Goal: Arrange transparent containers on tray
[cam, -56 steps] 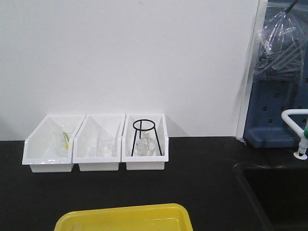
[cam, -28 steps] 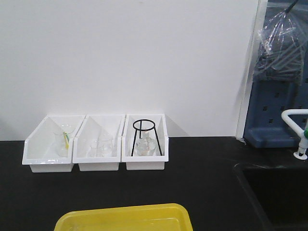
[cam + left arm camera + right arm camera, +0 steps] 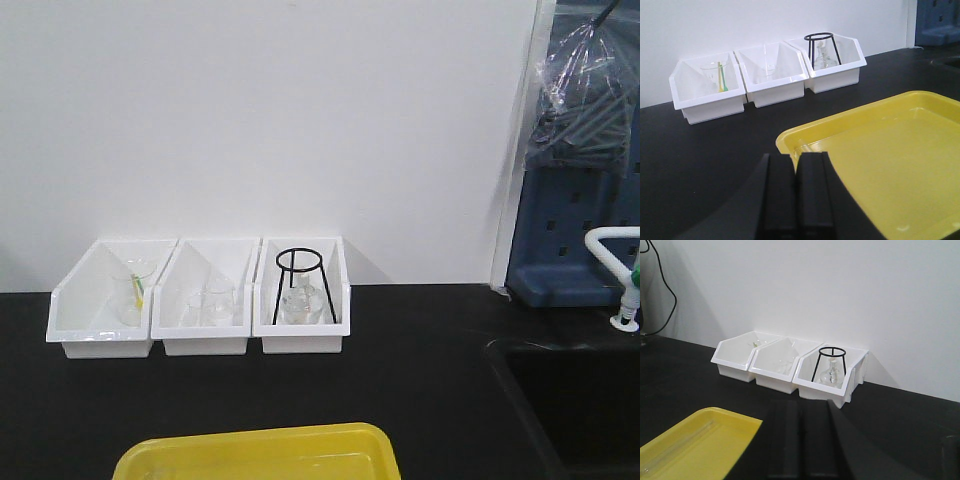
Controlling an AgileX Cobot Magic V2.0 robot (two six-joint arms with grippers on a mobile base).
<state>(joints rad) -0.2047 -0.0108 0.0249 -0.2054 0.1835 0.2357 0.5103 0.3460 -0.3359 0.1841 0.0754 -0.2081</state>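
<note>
The yellow tray (image 3: 262, 448) lies at the near edge of the black counter, also in the left wrist view (image 3: 890, 160) and the right wrist view (image 3: 695, 445). One transparent container (image 3: 676, 446), a slender clear tube, lies flat inside the tray along one side. My left gripper (image 3: 796, 157) is shut with nothing between its fingers and hangs just short of the tray's corner. My right gripper (image 3: 800, 406) is also shut and empty, beside the tray's other end. Neither gripper shows in the front view.
Three white slant-fronted bins (image 3: 205, 298) stand against the back wall, holding beakers, a black wire stand (image 3: 299, 285) and a flask. A sink (image 3: 575, 400) and a white faucet (image 3: 615, 270) are at the right, with a blue rack (image 3: 580, 230) behind them.
</note>
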